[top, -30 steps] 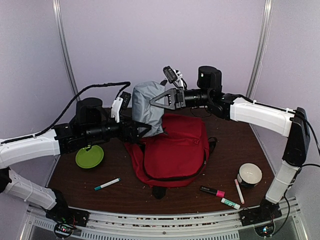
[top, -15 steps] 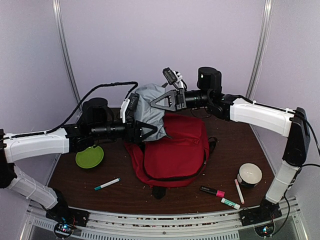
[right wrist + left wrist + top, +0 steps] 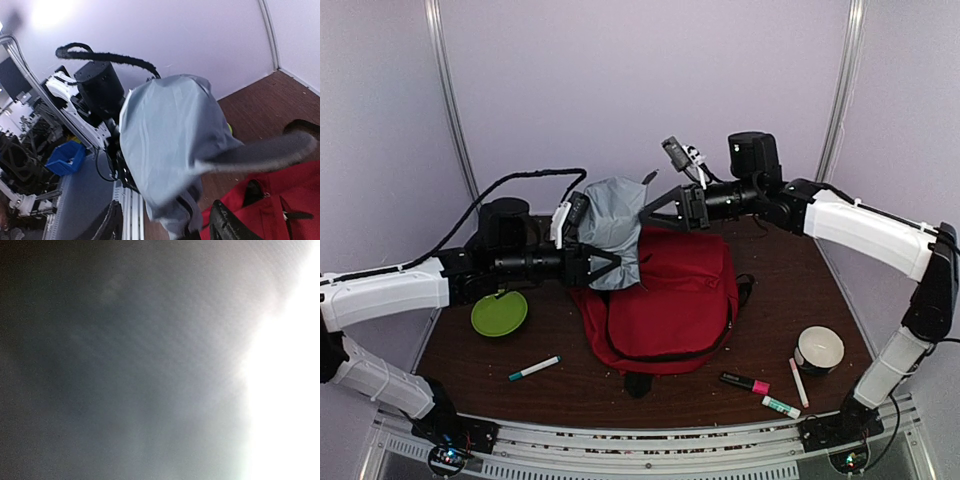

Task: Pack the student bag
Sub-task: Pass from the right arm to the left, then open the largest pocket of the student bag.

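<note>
Our left pincer (image 3: 610,265) is clamped on the grey pouch (image 3: 612,222) from its left, arm stretched level. Our right pincer (image 3: 652,213) hangs just right of that pouch, jaws apart.

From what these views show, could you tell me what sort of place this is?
Probably a robotics lab cell: robot arms at a brown table, plain lilac walls, a red backpack and markers.

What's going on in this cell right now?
The left gripper appears clamped on the grey pouch, holding it in the air over the rear of the red backpack, which lies on the table. The right gripper sits at the pouch's other side with its jaws open, not gripping. A green plate, a cup and several markers lie loose around the backpack, not packed yet.
</note>
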Tool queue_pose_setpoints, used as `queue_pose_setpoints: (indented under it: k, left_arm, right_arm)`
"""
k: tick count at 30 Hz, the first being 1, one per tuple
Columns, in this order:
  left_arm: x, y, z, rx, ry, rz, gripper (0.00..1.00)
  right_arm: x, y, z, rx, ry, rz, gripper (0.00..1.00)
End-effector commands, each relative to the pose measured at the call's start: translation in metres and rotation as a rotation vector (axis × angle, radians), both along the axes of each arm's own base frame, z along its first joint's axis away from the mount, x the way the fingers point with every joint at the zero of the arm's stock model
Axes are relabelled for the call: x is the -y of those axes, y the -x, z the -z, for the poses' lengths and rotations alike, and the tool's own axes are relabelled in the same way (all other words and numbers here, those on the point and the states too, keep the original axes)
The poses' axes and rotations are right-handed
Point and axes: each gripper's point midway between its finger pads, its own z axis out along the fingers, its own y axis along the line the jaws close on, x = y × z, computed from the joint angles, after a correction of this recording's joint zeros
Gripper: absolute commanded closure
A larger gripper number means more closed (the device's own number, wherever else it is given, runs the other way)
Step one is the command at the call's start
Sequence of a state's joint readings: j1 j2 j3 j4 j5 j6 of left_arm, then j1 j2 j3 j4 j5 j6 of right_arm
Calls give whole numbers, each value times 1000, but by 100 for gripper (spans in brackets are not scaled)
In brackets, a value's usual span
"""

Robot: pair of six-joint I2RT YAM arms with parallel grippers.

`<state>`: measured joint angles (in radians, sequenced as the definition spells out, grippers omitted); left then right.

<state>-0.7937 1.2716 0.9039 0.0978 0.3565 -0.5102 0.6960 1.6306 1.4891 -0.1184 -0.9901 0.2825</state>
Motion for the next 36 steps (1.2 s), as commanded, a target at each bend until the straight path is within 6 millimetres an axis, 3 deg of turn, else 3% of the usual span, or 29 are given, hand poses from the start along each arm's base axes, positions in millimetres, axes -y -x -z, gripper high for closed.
queue_pose_setpoints:
  k: [1,5,9,11,16,20,26,27,29,34,36]
  left_arm:
    - [-21,5,-4,-29,-5,-42,73]
    - [-39,20,26,-135,-101,-55,73]
    - [-61,29,61,-247,-214,-99,74]
    - [-70,34,76,-295,-246,-117,74]
    - [-80,46,95,-355,-249,-109,77]
    - [-85,53,107,-396,-271,-115,80]
    - [-89,63,107,-415,-263,-96,81]
    - [-89,66,107,-418,-258,-87,82]
    - [-90,72,107,-425,-256,-63,83]
    - [-80,100,109,-480,-220,94,87]
    - [-77,112,109,-482,-216,154,89]
  right_arm:
    - [46,12,33,221,235,67,36]
    - [66,42,85,420,481,-8,35]
    - [82,64,156,609,813,-90,33]
    - [86,78,181,705,927,-165,31]
    - [74,112,207,834,983,-272,26]
    - [65,119,221,878,1041,-274,25]
    - [55,77,220,973,1143,-22,34]
    - [55,72,223,985,1163,-3,38]
    - [52,66,218,997,1163,34,57]
    - [46,48,168,916,1042,128,97]
    - [46,33,140,851,969,188,100]
